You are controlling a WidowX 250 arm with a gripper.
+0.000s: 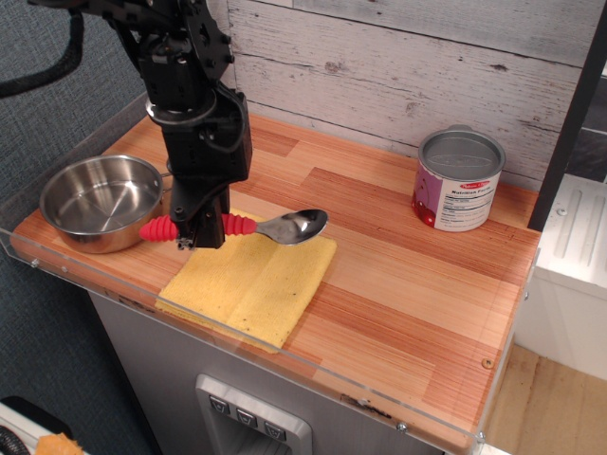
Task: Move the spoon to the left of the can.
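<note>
The spoon (285, 227) has a shiny metal bowl and a ribbed red handle. It hangs level just above the yellow cloth (248, 282), bowl pointing right. My gripper (200, 233) is shut on the red handle, near its middle, with the black arm rising behind it. The can (458, 179), silver-topped with a red-and-white label, stands at the back right of the wooden counter (398, 275), well to the right of the spoon.
A round steel pan (101, 201) sits at the left end, close beside my gripper. A clear plastic lip (313, 374) runs along the counter's front edge. A plank wall (398, 66) closes off the back.
</note>
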